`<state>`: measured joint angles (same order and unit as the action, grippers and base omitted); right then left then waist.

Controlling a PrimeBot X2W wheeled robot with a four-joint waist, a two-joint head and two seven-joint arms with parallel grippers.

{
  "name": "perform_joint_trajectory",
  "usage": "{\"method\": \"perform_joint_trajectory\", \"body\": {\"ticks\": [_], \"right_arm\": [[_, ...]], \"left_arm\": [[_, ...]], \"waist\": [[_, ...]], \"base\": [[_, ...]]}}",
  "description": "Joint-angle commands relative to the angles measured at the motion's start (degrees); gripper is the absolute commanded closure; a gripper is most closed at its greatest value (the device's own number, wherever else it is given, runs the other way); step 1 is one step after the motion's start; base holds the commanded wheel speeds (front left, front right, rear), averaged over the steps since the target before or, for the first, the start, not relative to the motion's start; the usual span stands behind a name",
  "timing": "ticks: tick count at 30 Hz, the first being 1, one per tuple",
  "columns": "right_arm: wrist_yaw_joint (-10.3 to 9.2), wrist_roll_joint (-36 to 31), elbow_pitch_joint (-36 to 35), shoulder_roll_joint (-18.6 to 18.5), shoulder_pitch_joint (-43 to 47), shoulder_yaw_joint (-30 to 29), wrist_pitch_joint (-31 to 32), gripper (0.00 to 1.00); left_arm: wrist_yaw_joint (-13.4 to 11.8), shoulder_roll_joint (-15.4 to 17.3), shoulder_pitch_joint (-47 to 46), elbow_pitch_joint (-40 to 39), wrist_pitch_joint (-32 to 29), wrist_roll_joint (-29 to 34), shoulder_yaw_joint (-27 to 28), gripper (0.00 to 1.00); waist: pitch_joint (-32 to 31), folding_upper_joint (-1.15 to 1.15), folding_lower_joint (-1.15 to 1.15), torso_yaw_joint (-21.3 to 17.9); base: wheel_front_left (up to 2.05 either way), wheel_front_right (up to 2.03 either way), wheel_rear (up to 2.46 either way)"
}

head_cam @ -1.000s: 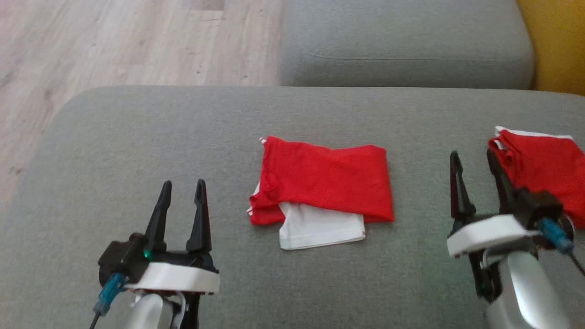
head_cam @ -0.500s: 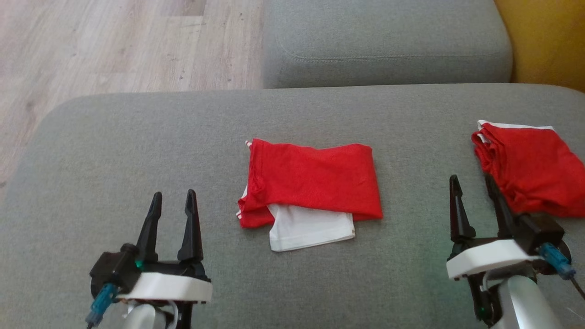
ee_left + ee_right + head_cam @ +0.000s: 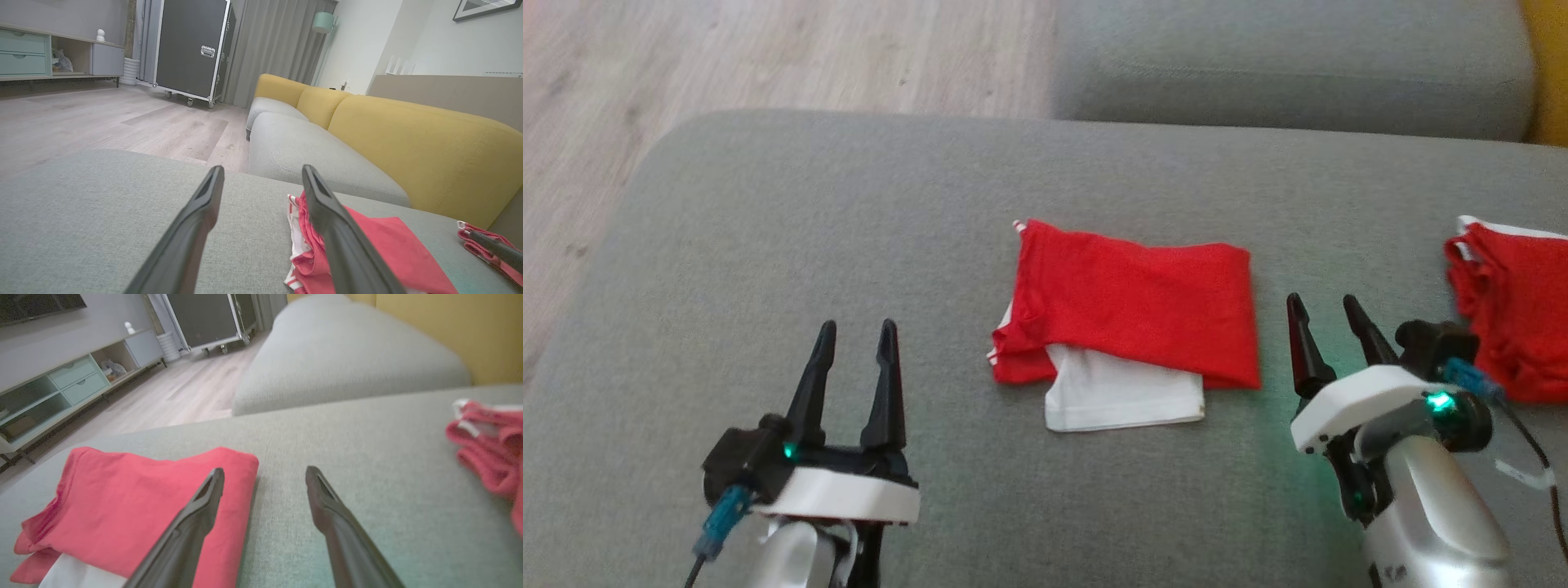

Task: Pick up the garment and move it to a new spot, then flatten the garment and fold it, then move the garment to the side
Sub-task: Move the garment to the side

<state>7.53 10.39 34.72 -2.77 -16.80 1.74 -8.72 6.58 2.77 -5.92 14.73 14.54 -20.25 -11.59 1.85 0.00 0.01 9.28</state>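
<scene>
Red-and-white folded garment [image 3: 1131, 314] lies mid-way across the grey seat cushion [image 3: 809, 212], flat, nothing touching it. A second red garment [image 3: 1515, 314] sits well apart at the cushion's right edge.

Left gripper [image 3: 856, 327]: fingers spread wide, empty, hovering near-left of the garment and clear of it. Right gripper [image 3: 1321, 300]: fingers likewise wide and empty, just beside the garment's right end.

Folding looks done, so the step in hand is probably the move to the side. To do it well: take both short ends at once, fingers catching every layer including the white one, lift level, and set it down without dragging, or the stack will shear apart.

Long axis runs left to right, slightly skewed, with the left end a little farther away. Smooth fold at the right end, striped trim at the left, white layer protruding along the near edge.
</scene>
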Motion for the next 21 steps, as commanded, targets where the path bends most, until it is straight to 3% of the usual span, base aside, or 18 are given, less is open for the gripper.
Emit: {"method": "perform_joint_trajectory", "body": {"ticks": [1,13,14,16,21], "right_arm": [[-0.04,4.1,2.4,-0.1,-4.4,1.7,1.4,0.0],[-0.04,9.4,22.4,-0.1,-14.4,6.4,3.9,0.0],[-0.04,10.3,24.9,-0.1,-15.2,8.0,4.1,0.12],[-0.04,10.8,26.9,-0.1,-16.1,9.3,3.7,1.0],[-0.04,9.0,30.0,-0.1,-18.1,11.7,-0.6,1.0]], "left_arm": [[0.2,0.1,-3.6,-1.5,0.5,0.2,0.7,0.0],[-0.2,0.1,-6.0,-0.9,0.5,-0.4,-1.0,0.0],[-0.3,0.1,-6.2,-0.9,0.5,-0.6,-1.2,0.0],[-0.5,0.1,-6.2,-0.8,0.5,-0.7,-1.2,0.0],[-0.9,0.1,-6.0,-1.0,0.5,-1.0,-1.1,0.0]], "waist": [[1.9,0.0,-0.01,2.1],[4.3,0.0,-0.01,5.8],[4.2,0.0,-0.01,6.0],[4.1,0.0,-0.01,5.9],[3.1,0.0,-0.01,4.8]], "base": [[0.0,0.0,0.0],[0.0,0.0,0.0],[0.0,0.0,0.0],[0.0,0.0,0.0],[0.0,0.0,0.0]]}}
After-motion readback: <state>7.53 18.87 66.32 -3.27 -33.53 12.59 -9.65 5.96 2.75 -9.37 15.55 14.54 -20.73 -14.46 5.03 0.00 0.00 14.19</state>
